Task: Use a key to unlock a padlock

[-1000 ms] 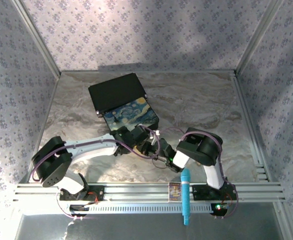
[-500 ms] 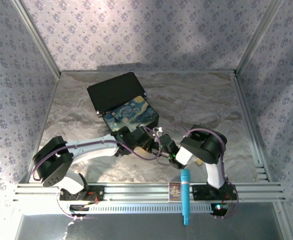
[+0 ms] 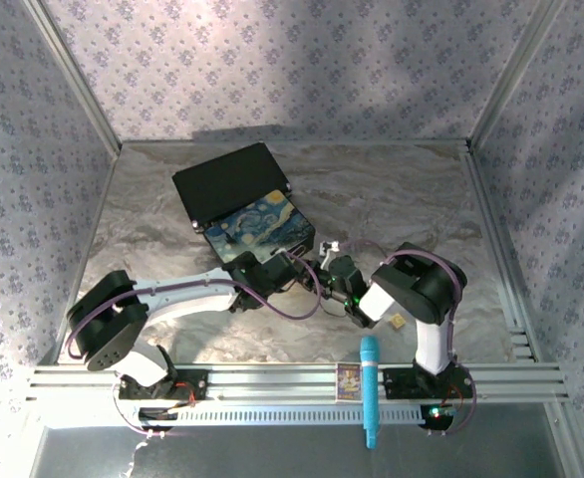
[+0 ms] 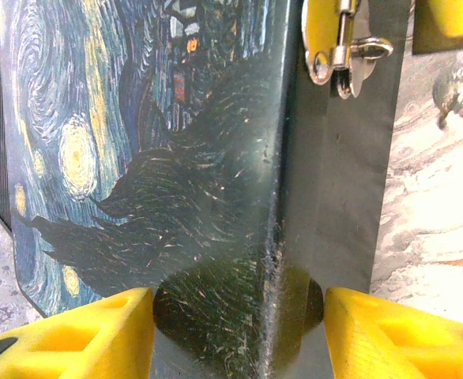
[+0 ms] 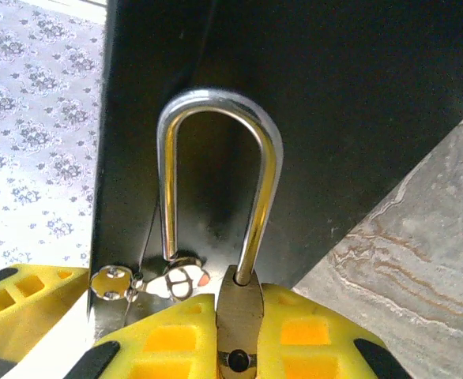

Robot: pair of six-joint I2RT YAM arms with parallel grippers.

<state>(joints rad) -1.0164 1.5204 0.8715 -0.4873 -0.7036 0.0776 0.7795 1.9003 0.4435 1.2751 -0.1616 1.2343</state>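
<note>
here, padlock [image 5: 239, 304] in right hand's [image 5: 239, 347] grip, beside painted box [image 3: 262, 224]

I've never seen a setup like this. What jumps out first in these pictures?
The box painted like a starry night, black lid open behind it, stands mid-table in the top view, with the left claw close against its front edge. In the right wrist view, the right claw pinches a tiny padlock whose shiny silver shackle arches up against the box's dark side.
</note>
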